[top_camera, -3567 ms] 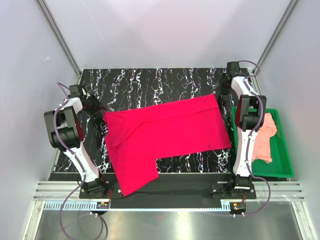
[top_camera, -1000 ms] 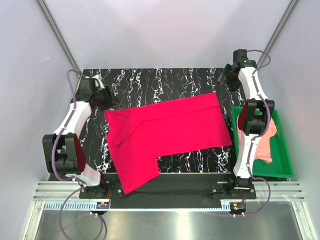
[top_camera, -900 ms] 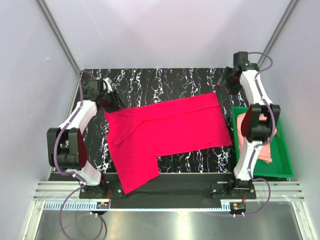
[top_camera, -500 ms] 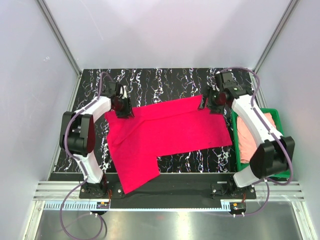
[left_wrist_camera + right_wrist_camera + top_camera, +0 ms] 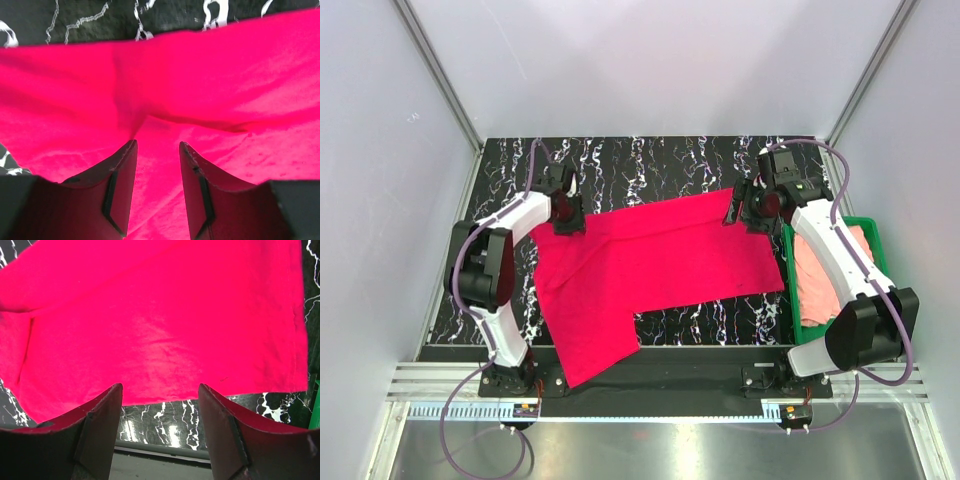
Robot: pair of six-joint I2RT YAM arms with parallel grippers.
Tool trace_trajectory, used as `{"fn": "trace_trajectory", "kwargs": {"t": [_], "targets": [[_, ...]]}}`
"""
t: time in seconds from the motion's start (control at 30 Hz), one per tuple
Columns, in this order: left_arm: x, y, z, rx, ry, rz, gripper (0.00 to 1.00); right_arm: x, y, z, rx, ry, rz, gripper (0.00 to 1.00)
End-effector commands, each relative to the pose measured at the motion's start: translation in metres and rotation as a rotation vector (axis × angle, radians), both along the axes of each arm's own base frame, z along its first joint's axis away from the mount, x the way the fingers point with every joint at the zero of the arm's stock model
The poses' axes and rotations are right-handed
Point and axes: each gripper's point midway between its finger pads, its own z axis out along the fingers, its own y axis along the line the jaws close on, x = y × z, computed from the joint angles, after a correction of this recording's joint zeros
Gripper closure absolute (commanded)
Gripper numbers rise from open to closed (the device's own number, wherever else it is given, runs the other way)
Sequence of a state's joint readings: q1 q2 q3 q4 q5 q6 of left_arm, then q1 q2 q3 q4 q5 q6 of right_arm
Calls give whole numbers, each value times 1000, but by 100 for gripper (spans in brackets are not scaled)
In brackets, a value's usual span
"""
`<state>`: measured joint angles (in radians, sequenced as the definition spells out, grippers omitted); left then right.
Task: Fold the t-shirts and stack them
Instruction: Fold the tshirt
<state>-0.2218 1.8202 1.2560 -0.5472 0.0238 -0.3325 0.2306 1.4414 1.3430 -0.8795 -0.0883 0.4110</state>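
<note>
Your left tool (image 5: 157,144), jaws parted, sits at the crimson t-shirt's (image 5: 660,260) upper-left edge; your right tool (image 5: 160,387), jaws wide, hovers over its upper-right corner. Marbled table (image 5: 650,165) shows above that edge; the pink t-shirt (image 5: 820,280) lies in the green tray (image 5: 892,322), right.

Left arm (image 5: 502,232): rises from its base at the near edge, elbow bent, forearm reaching toward the far left.
Left gripper (image 5: 157,145): pitched downward, fingers parted by a narrow gap.
Right arm (image 5: 835,255): bent at the elbow, forearm reaching far and inward.
Right gripper (image 5: 160,387): pitched downward, fingers spread wide.
</note>
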Motion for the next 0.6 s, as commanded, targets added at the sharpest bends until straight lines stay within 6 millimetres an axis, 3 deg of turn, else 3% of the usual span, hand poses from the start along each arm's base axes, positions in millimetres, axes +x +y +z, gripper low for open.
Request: {"fn": "trace_trajectory", "kwargs": {"t": [0.0, 0.3, 0.57], "targets": [[26, 1, 11, 28, -61, -12, 57, 1, -3, 6, -16, -45, 13, 31], [39, -2, 4, 23, -18, -22, 61, 0, -5, 3, -30, -42, 30, 31], [28, 2, -3, 28, 21, 13, 62, 1, -3, 2, -25, -40, 32, 30]]}}
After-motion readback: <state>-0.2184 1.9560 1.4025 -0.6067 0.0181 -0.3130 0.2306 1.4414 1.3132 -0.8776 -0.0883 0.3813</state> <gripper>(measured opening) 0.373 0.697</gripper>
